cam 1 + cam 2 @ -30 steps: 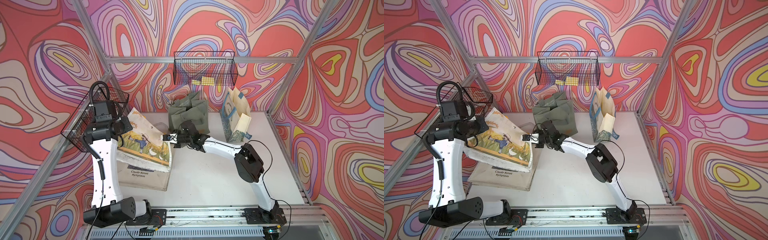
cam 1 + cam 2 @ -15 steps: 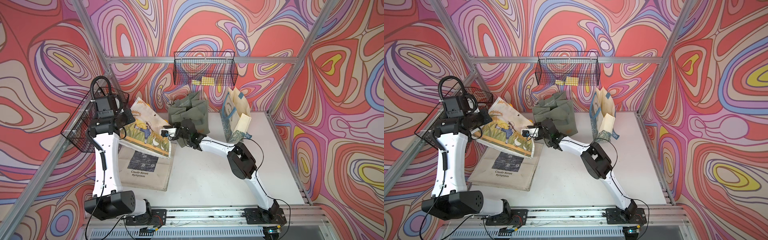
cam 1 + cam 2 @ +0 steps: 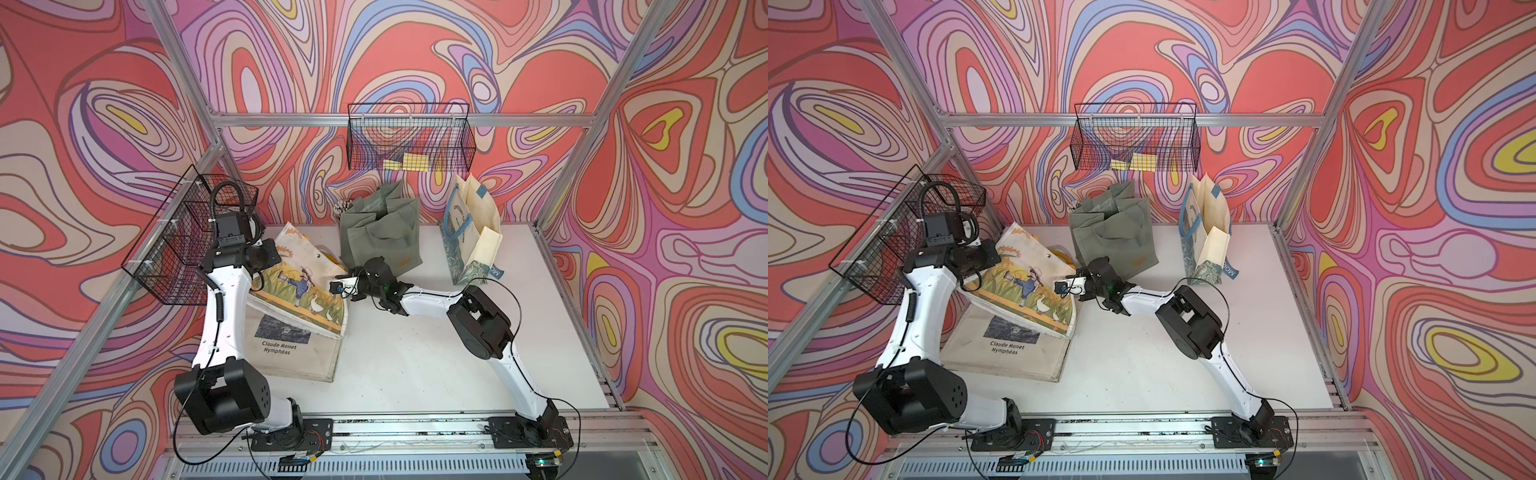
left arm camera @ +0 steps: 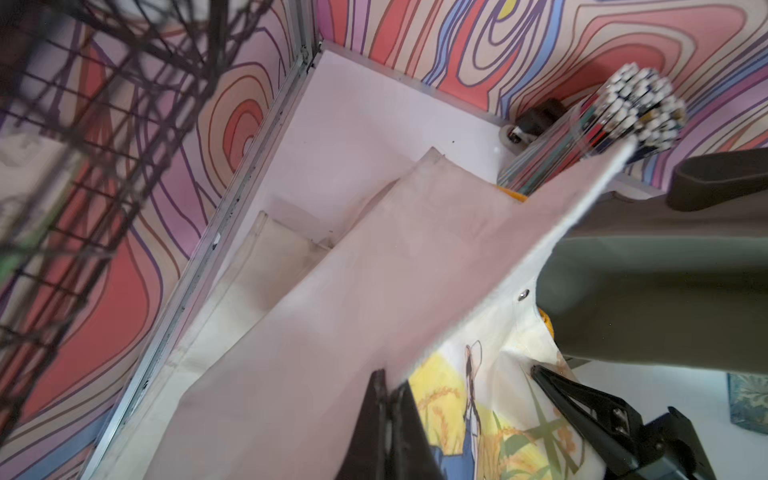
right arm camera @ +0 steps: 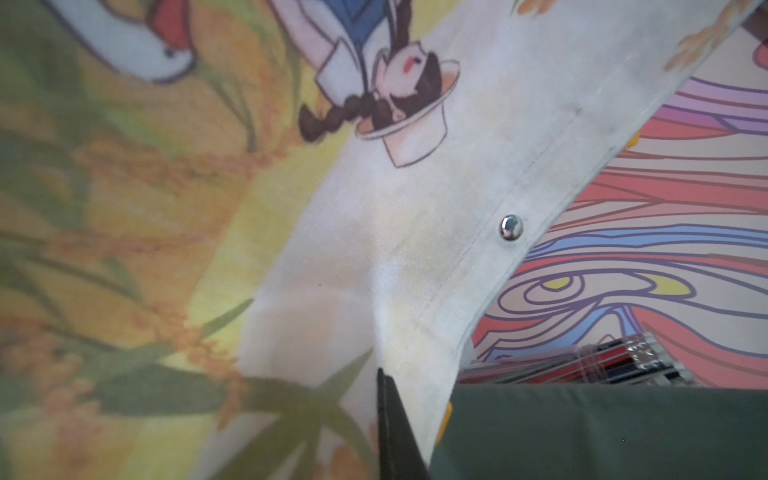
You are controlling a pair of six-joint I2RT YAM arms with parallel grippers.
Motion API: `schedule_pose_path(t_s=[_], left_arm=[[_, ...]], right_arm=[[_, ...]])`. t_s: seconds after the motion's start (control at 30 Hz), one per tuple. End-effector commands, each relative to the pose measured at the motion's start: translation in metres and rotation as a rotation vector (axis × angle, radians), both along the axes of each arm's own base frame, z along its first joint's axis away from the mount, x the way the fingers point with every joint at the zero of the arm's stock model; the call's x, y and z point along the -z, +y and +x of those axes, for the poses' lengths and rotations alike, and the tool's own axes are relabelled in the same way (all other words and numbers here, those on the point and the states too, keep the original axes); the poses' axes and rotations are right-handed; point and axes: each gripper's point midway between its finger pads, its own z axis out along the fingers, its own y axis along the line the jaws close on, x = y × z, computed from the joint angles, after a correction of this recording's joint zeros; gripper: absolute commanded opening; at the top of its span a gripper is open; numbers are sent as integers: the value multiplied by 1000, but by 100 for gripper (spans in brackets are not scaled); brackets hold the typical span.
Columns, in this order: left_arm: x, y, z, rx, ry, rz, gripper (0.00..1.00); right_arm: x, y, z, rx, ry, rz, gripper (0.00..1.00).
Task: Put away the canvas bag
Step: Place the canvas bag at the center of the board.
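In both top views the bag [image 3: 301, 286] is hanging tilted at left of centre. Its top edge is stretching between the two arms, and its lower edge is resting on the Monet bag [image 3: 286, 353], which is lying flat on the table [image 3: 415, 357]. The left gripper [image 3: 272, 258] is pinching the upper-left end and the right gripper [image 3: 343, 287] the right end, so the long axis is running left to right. The side basket [image 3: 166, 249] is hanging just left of the left wrist. The left arm is much nearer to it, while the right arm is reaching far across. The coming move is probably letting go of the bag. The green bag [image 3: 380, 232] is crowding the right gripper from behind, and open table is lying at lower right.

In the left wrist view, the left gripper's fingers [image 4: 380, 399] are clamping the bag's plain edge at bottom centre. Basket mesh is filling the upper left, close by. The right gripper is biting the printed side at lower right.

In the right wrist view, one dark finger [image 5: 386, 399] is pressing printed cloth below the snap [image 5: 511, 227], with its partner hidden behind the fabric. The grip is closed on the bag.
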Motion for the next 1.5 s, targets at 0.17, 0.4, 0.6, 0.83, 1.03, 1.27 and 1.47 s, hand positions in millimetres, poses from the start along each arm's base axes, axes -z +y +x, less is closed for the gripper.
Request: schedule_pose_path(t_s=[0.17,0.4,0.6,0.83,1.03,1.27,1.47], left_arm=[[10,14,-17,-49,66,76,11],[16,27,-46,-144,95,145,41],[14,25,-62,-156,75,157,50],[23,6,-72,-97,73,80,52],[67,-19,-75,-52,133,-73,52],[102,-33,-69,-49,188,-196,51],[131,-37,-66,-93,234,-274,51]], right_arm=[[-36,6,-38,-70,90,98,0],[-15,4,-60,-97,156,94,0],[6,12,-71,-109,208,101,0],[31,19,-84,-125,250,35,12],[38,25,-80,-146,227,1,37],[20,3,-77,-83,198,-18,98],[5,-16,-74,-10,212,-45,98]])
